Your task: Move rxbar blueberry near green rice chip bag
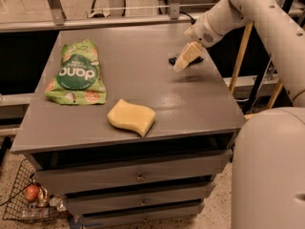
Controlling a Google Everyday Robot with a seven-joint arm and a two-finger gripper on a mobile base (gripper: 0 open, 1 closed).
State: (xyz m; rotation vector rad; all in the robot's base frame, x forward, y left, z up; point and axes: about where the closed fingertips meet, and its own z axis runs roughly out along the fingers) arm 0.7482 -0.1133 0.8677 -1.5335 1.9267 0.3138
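Observation:
The rxbar blueberry [172,60] is a small dark navy bar lying flat near the table's far right edge. Only its ends show, since my gripper [184,60] hangs right over it, angled down and to the left from the white arm that comes in from the upper right. The gripper does not touch the bar. The green rice chip bag [76,73] lies flat at the table's left side, light green with a dark-green circle, far from the bar and the gripper.
A yellow wavy sponge [131,117] lies near the front middle of the grey table [205,104], which has drawers below. A wire basket [24,202] sits on the floor at the lower left. A wooden frame [242,51] stands to the right. My white upper arm fills the lower right.

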